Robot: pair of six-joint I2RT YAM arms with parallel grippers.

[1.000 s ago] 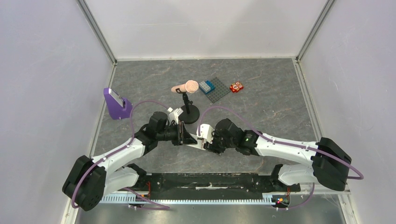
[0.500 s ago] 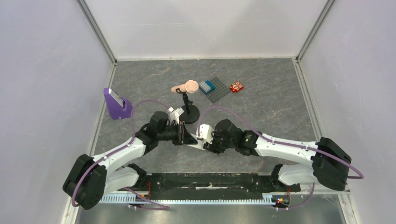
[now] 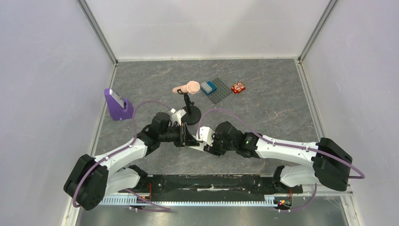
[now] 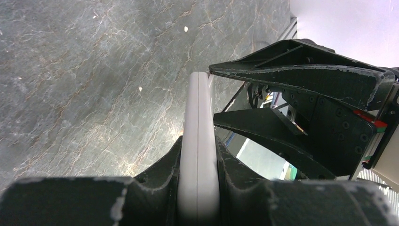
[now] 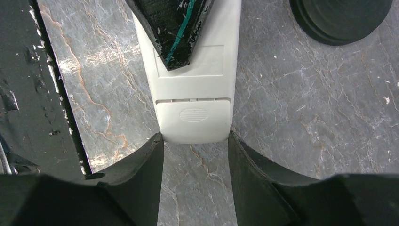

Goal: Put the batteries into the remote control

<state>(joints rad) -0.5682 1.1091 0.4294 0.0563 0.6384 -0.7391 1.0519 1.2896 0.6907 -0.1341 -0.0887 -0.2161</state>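
While left tool [image 4: 198, 148] clamps remote control [image 5: 193, 89], right tool [image 5: 194, 143] pinches its cover end; long axis left-right.

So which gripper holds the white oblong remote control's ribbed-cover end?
The right gripper, clasping the white oblong remote control by its edges there; the left gripper pinches its flat faces.

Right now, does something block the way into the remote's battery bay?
Yes: the lid looks closed on the remote, at the end between the right gripper fingers. A finger of the left gripper also lies over the back.
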